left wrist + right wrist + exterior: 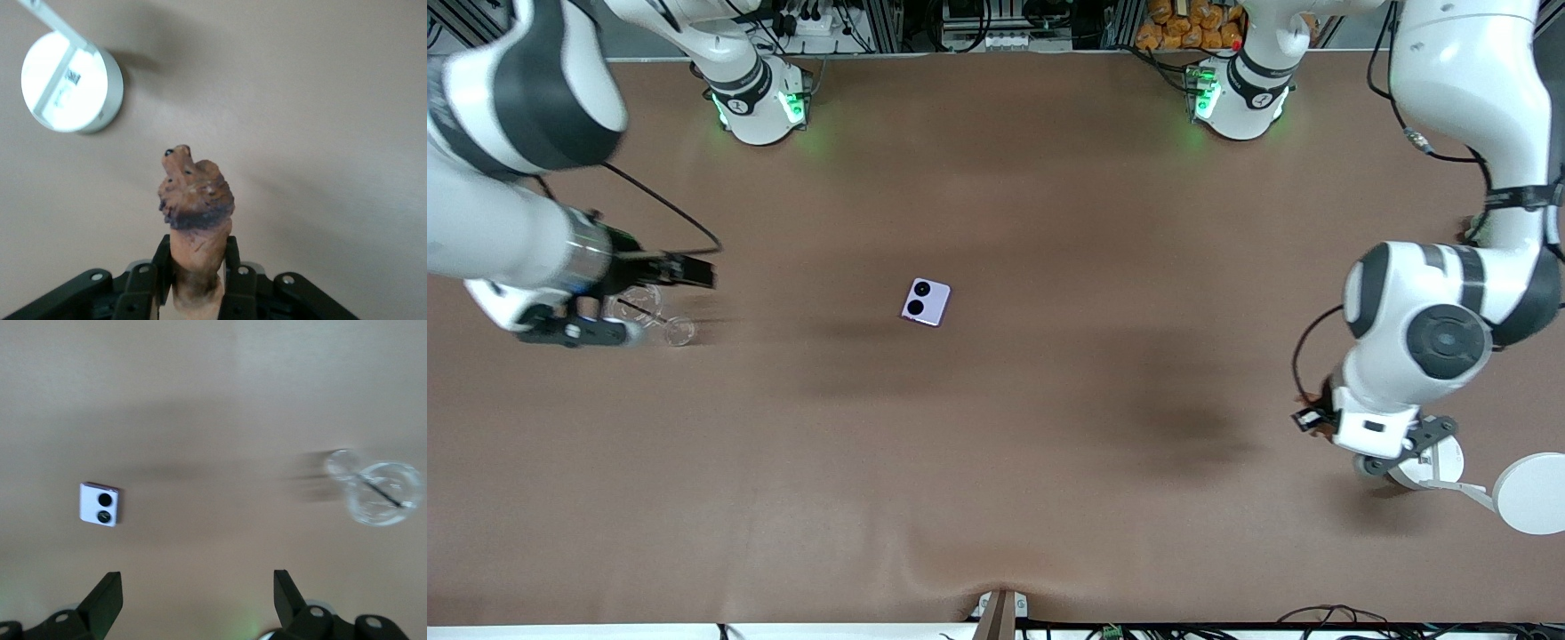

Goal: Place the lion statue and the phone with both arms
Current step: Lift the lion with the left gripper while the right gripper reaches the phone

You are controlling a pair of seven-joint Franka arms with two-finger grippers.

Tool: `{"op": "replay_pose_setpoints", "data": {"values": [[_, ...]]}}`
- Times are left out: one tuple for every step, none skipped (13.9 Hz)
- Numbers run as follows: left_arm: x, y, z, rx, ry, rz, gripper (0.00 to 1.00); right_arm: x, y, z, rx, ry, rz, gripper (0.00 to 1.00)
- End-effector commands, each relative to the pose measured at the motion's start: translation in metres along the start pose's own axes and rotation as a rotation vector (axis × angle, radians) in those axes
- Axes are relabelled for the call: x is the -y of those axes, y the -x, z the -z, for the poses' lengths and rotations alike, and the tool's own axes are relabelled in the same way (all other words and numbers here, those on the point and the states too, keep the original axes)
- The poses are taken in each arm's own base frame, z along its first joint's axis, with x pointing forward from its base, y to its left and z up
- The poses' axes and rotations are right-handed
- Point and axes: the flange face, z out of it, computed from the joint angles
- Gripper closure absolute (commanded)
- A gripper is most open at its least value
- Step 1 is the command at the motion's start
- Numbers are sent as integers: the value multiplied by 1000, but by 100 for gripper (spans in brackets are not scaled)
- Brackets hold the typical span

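The lion statue, a small reddish-brown figurine with a darker mane, is clamped between the fingers of my left gripper, head pointing away from the hand. That left gripper hangs in the air over the table at the left arm's end, near the white discs. The phone, lavender and nearly square with two black circles, lies flat mid-table and shows in the right wrist view as the phone. My right gripper is open and empty, and in the front view this right gripper is over the right arm's end.
Clear glass vessels with a thin dark stick stand under the right hand and appear as the glass vessels. A white round disc on a stand sits at the left arm's end, with a smaller disc beside it.
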Motion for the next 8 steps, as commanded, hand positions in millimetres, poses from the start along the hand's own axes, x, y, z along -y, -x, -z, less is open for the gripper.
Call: {"op": "replay_pose_setpoints", "data": {"values": [[12, -20, -43, -39, 17, -133, 100, 36, -15, -33, 14, -32, 0, 0], [19, -24, -65, -43, 21, -185, 100, 47, -19, -46, 18, -36, 4, 0], [25, -28, -86, -38, 26, -254, 100, 64, -18, -61, 14, -30, -4, 0], [34, -32, -104, -29, 27, -315, 100, 78, -17, -80, 8, -24, -17, 0], [43, -37, -109, -33, 28, -354, 100, 89, -15, -102, -7, -23, -21, 0], [45, -37, -113, -32, 26, -372, 100, 104, -12, -124, -27, -23, -25, 0], [46, -38, -123, -31, 27, -377, 100, 121, -6, -145, -41, -21, -42, 0], [50, -43, -129, -49, 34, -383, 100, 131, -2, -164, -48, -14, -52, 0]]}}
